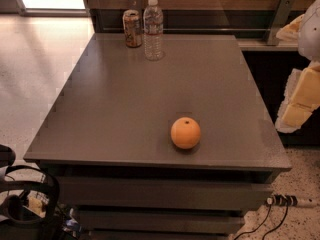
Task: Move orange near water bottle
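Note:
The orange sits on the grey table, near the front edge and a little right of the middle, with its dark stem dimple facing up. The water bottle, clear with a white cap and a pale label, stands upright at the table's far edge. The orange is far from the bottle, most of the table's depth away. My gripper shows as a pale white-and-yellow shape at the right edge of the view. It is off the table, to the right of the orange and higher up, and holds nothing I can see.
A brown-orange drink can stands just left of the bottle, almost touching it. A dark ledge and a wooden wall run behind the table. Black gear sits on the floor at the front left, and a power strip with cables at the front right.

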Controlling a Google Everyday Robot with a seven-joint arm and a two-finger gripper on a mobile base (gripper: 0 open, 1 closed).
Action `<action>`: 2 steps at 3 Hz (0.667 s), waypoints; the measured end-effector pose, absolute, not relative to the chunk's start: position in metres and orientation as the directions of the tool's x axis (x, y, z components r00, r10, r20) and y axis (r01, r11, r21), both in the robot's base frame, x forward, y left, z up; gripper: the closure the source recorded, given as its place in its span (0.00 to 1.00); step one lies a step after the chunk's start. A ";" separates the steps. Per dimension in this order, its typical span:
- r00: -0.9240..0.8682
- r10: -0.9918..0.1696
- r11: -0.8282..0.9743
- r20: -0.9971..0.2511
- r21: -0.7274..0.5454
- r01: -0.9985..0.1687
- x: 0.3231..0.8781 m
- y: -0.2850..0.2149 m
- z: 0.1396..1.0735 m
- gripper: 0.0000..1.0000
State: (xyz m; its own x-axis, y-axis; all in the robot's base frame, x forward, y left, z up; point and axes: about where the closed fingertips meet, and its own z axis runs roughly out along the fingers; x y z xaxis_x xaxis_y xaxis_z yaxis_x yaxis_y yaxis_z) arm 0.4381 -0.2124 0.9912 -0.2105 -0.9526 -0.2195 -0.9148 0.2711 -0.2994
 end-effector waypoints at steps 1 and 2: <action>-0.210 -0.953 0.271 -0.220 -0.300 -0.915 0.438 -0.212 0.991 0.00; -0.201 -0.947 0.272 -0.251 -0.290 -0.918 0.438 -0.212 0.991 0.00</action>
